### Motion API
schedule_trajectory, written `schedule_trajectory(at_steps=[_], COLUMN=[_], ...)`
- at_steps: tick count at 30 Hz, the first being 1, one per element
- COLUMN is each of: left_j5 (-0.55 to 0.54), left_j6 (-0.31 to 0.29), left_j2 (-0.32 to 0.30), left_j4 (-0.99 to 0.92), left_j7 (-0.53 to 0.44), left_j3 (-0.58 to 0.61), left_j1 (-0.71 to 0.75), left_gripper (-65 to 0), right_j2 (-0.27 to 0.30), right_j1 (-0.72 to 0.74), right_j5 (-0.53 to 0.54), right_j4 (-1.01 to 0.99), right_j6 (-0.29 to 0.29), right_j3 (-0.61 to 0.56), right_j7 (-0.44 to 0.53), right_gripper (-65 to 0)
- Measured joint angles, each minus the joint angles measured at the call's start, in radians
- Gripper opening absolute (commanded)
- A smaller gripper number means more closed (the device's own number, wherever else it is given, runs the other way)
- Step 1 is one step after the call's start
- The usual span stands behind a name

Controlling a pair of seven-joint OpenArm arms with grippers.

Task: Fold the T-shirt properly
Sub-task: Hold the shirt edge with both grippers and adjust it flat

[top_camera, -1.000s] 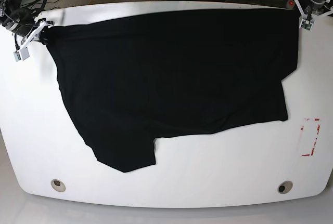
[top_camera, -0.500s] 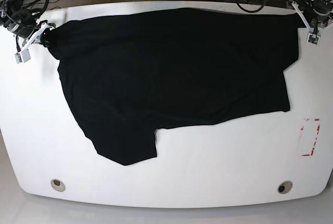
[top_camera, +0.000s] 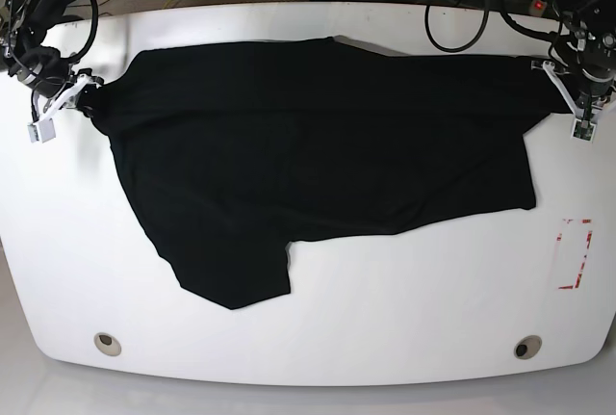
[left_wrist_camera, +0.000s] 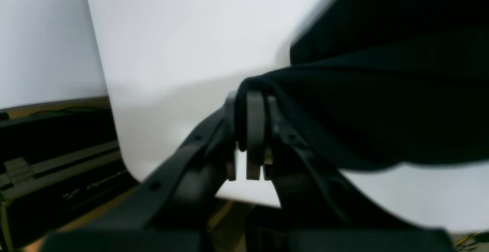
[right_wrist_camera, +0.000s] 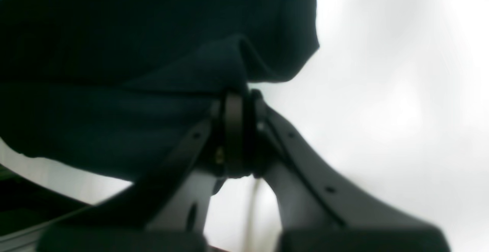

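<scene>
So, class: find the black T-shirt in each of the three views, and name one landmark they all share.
Base: the T-shirt covers the table's middle, stretched between both grippers.
Left wrist: upper right, a bunched edge pinched in the left gripper.
Right wrist: upper left, its edge pinched in the right gripper.
Shared landmark: the white table.

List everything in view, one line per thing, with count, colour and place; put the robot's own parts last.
T-shirt: one, black, spread across the table, both far corners pinched.
Table: one, white, under the shirt.
Holes: two, round, near the table's front corners.
Red marking: one, rectangle outline, on the table's right side in the base view.
Cables: several, dark, behind the table.
Left gripper: one, black, shut on the T-shirt.
Right gripper: one, black, shut on the T-shirt.
</scene>
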Motion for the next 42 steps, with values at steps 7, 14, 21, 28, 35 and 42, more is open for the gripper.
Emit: schedule_trajectory(at_steps=[7,14,21,28,35,42], left_j5=[0.0,0.008,0.007,0.01,0.007,0.008], left_j6=[0.002,0.002,0.001,0.002,0.002,0.002], left_j2=[-0.053,-0.08,-0.074,-0.077,-0.077,-0.077], left_j4=[-0.129,-0.275,-0.284,-0.286,-0.286,-0.286], left_j7=[-0.003,-0.039,-0.054,-0.053,-0.053,-0.053], left_j3=[0.071,0.106,0.126,0.123,0.122,0.123], left_j1=[-0.08,-0.129,-0.132,-0.126,-0.125,-0.103], left_gripper=[-65.0,-65.0,-65.0,-65.0,-65.0,-65.0], right_j2=[-0.01,-0.034,-0.029,-0.107,-0.146,-0.214], right_j1=[0.08,0.122,-0.046,-0.175,-0.181,-0.126], right_j5=[-0.074,-0.158,0.088,0.095,0.011,-0.124], right_j4=[-0.06,-0.086,0.056,0.068,0.069,0.078], right_j6=[0.0,0.001,0.0,-0.001,-0.001,0.01], right_j3=[-0.022,-0.017,-0.012,-0.019,-0.02,-0.02], right_j7=[0.008,0.008,0.016,0.018,0.047,0.063], right_gripper=[-65.0,-33.8,-21.2,-21.2,-21.2,-21.9])
